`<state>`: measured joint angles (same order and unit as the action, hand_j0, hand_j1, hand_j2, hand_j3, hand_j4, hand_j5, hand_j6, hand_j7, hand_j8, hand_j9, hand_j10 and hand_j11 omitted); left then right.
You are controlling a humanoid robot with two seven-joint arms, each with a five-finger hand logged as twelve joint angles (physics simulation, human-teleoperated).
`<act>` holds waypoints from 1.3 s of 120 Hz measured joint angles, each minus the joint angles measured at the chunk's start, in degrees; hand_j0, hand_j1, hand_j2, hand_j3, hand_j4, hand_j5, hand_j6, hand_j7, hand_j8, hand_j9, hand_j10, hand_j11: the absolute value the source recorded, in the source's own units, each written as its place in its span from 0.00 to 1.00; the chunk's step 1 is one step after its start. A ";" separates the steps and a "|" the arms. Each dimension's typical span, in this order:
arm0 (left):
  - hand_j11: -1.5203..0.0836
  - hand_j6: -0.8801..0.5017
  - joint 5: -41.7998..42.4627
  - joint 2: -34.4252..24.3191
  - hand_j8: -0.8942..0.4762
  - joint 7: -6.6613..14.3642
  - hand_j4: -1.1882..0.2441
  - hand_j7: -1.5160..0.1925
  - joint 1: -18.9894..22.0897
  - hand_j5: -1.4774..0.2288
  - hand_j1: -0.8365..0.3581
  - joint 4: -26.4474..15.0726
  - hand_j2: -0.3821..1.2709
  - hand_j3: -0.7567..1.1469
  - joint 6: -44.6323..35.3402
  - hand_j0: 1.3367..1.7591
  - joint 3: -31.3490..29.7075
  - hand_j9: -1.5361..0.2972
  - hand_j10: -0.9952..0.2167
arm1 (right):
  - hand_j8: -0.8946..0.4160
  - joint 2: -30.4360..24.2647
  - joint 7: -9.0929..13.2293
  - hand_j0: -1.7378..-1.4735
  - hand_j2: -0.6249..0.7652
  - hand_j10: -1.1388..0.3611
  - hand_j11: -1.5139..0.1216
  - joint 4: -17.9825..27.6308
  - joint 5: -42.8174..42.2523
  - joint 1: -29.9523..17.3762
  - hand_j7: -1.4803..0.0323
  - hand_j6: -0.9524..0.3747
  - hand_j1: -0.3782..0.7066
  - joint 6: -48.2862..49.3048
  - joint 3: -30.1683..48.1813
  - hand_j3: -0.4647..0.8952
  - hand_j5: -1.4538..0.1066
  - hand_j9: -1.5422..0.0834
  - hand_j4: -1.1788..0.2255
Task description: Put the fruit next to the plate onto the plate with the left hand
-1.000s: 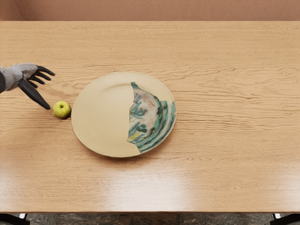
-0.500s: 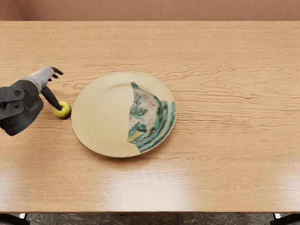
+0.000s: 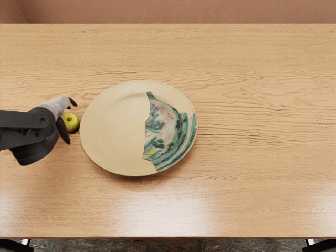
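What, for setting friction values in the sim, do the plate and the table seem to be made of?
The plate looks like glazed ceramic: a smooth cream surface with a painted green-blue pattern on one part; melamine is possible. The table looks like varnished wood or veneer: wavy grain runs across it, and a soft pale sheen shows near its front edge.
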<state>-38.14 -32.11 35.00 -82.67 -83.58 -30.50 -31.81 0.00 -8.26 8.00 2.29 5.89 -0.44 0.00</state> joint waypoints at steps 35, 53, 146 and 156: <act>0.75 0.46 2.12 3.81 0.47 0.00 0.66 0.70 -2.08 0.68 0.75 3.36 0.26 0.40 0.73 0.76 -3.02 0.66 0.62 | 0.67 0.00 0.00 0.30 0.45 0.74 0.91 0.00 0.00 0.00 0.96 0.70 0.05 0.01 0.00 0.34 0.91 0.93 0.82; 0.75 0.46 2.63 5.22 0.47 0.00 0.66 0.70 -1.84 0.68 0.75 4.80 0.26 0.40 0.98 0.76 -5.05 0.66 0.62 | 0.67 0.00 0.00 0.30 0.45 0.74 0.91 0.00 0.00 0.00 0.96 0.70 0.05 0.00 0.00 0.34 0.91 0.93 0.82; 0.66 0.41 2.98 10.98 0.38 0.36 0.57 0.61 0.23 0.59 0.60 10.99 0.17 0.82 0.91 0.82 -6.07 0.58 0.51 | 0.67 0.00 -0.02 0.30 0.45 0.74 0.91 -0.04 0.00 0.00 0.96 0.70 0.05 0.02 -0.03 0.34 0.91 0.93 0.82; 0.61 0.40 2.95 11.01 0.34 0.42 0.53 0.61 0.23 0.54 0.56 11.10 0.23 0.84 1.00 0.82 -6.08 0.55 0.45 | 0.67 0.00 -0.01 0.30 0.45 0.74 0.91 -0.07 0.00 0.00 0.96 0.70 0.05 0.03 -0.03 0.34 0.91 0.93 0.82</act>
<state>-35.19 -21.10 35.42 -82.44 -72.48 -29.50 -37.89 0.00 -8.27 7.93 2.28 5.89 -0.40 -0.04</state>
